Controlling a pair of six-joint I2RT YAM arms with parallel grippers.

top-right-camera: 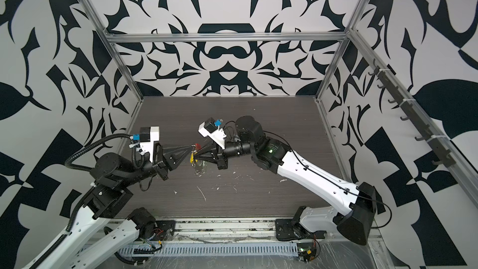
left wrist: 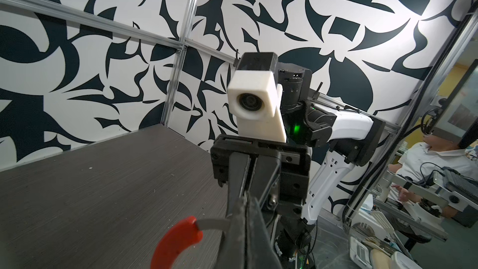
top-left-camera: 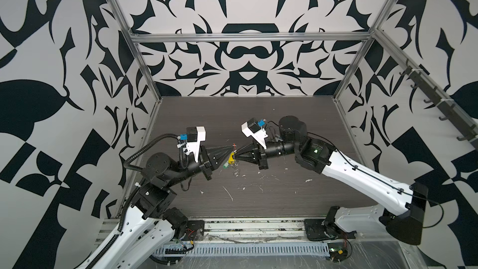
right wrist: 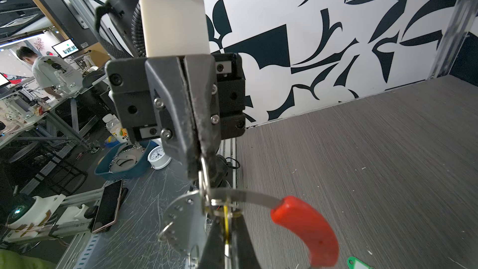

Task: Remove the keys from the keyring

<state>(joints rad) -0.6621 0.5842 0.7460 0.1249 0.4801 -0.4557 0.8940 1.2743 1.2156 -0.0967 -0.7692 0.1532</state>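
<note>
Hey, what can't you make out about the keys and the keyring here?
Yellow key: right wrist view, only an edge shows between fingers of the right gripper.
Green key: right wrist view, cut off by the bottom edge.
Small silver rings: a top view, too small to count.
Keyring: left wrist view, hoop disappears behind the left gripper.

Grey keyring (right wrist: pixel 253 194), red sleeve (right wrist: pixel 307 231), yellow key (top-left-camera: pixel 231 157) and green key (right wrist: pixel 355 263) stand out over the dark-grained table (top-left-camera: pixel 284 197).
</note>
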